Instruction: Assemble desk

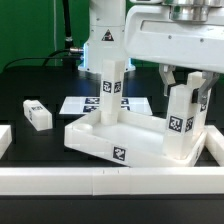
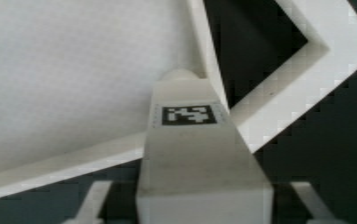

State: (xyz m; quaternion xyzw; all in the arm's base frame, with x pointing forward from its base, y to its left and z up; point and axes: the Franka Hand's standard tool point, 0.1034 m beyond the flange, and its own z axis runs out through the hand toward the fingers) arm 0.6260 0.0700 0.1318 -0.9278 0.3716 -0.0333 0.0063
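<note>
The white tray-like tabletop (image 1: 115,140) lies rim-up in the middle of the table. One square leg (image 1: 110,88) stands upright in its far corner. A second leg (image 1: 180,120) stands at the tray's corner on the exterior view's right, with my gripper (image 1: 186,90) shut on its upper part from above. In the wrist view this tagged leg (image 2: 196,150) runs away from my gripper (image 2: 200,205), and a finger (image 2: 97,200) shows on each side of it. The tabletop's inner face (image 2: 68,90) lies beyond. A third leg (image 1: 37,113) lies loose on the exterior view's left.
The marker board (image 1: 80,103) lies flat behind the tray. White border rails run along the front (image 1: 110,180) and along both sides, one on the exterior view's left (image 1: 4,140) and one on its right (image 1: 214,146). The arm's base (image 1: 105,40) stands at the back.
</note>
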